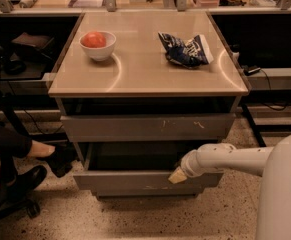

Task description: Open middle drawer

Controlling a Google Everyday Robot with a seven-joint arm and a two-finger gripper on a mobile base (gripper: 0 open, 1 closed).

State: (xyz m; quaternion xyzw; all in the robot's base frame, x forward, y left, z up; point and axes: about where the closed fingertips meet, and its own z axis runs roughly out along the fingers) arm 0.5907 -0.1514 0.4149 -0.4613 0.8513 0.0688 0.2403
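The middle drawer [135,182] is a wide plain grey front low on the cabinet. It stands pulled out toward me, with its dark interior [135,156] showing behind the front. My gripper [177,175] is at the top edge of that front, right of centre, at the end of my white arm [225,160], which reaches in from the right. The taller top drawer front [145,127], with pale scratch marks, sits above it, slightly out. The bottom drawer is hidden under the pulled-out middle one.
On the cabinet top [145,79] stand a white bowl [98,45] holding a red fruit and a crumpled blue chip bag [186,50]. A seated person's legs and dark shoes [40,159] are at the left. My white body [285,194] fills the lower right corner.
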